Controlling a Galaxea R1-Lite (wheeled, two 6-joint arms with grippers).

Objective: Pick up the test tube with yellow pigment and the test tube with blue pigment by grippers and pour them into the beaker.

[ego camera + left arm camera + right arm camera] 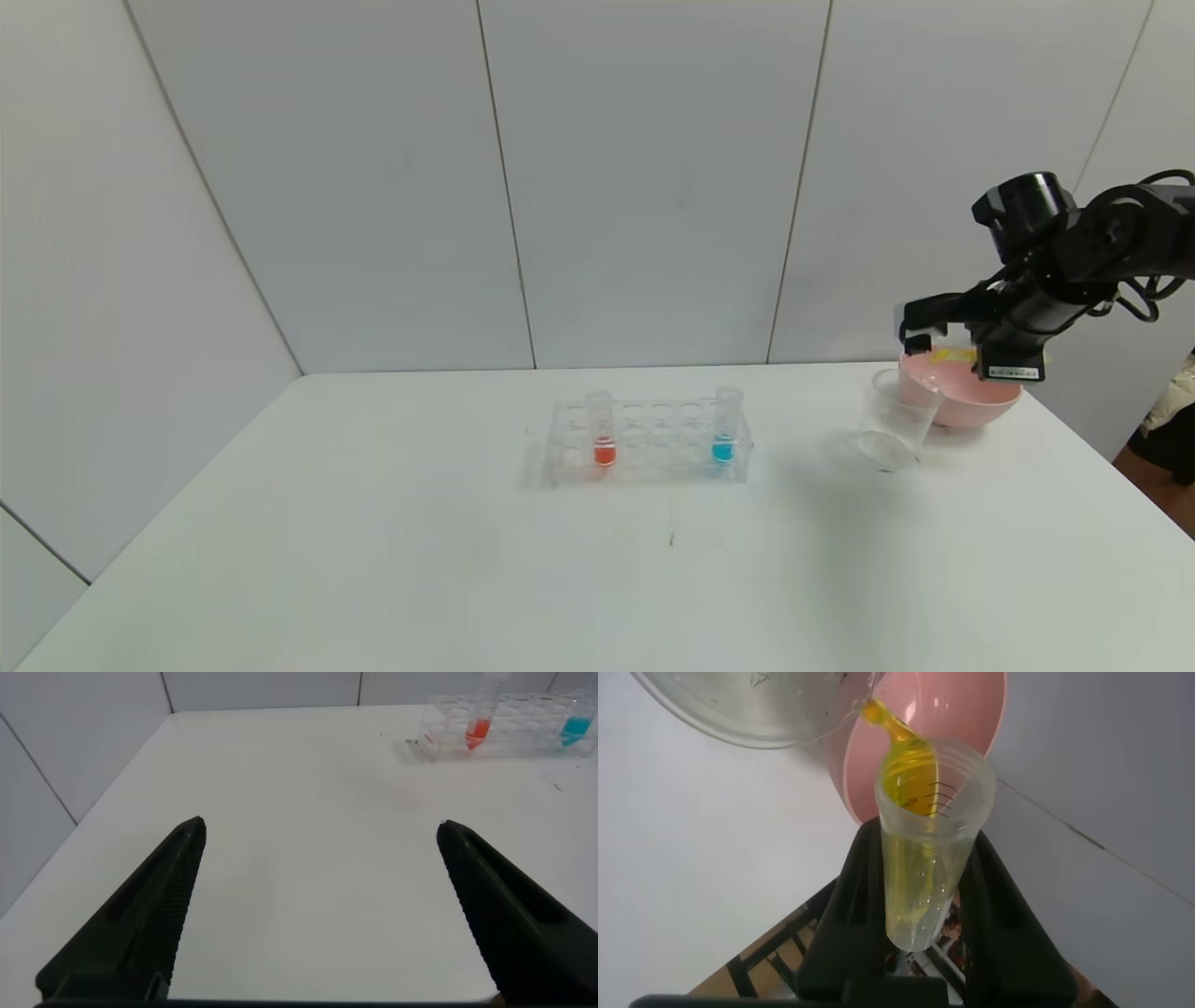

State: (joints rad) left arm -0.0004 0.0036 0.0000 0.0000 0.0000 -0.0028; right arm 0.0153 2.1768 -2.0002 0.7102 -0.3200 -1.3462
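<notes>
My right gripper [934, 338] is shut on the test tube with yellow pigment [924, 840] and holds it tipped over, above the pink bowl and next to the beaker [898, 420]. Yellow liquid lies along the tube, and a thin stream [889, 726] leaves its mouth towards the beaker's rim [757, 714]. The gripper's fingers [854, 887] clamp the tube from both sides. The test tube with blue pigment [724, 431] stands upright at the right end of the clear rack [653, 448]; it also shows in the left wrist view [576, 726]. My left gripper [320, 826] is open and empty over bare table, out of the head view.
A pink bowl [971, 403] sits just behind the beaker near the table's right edge. A red-liquid tube [603, 434] stands at the rack's left end. White wall panels enclose the table at the back and left.
</notes>
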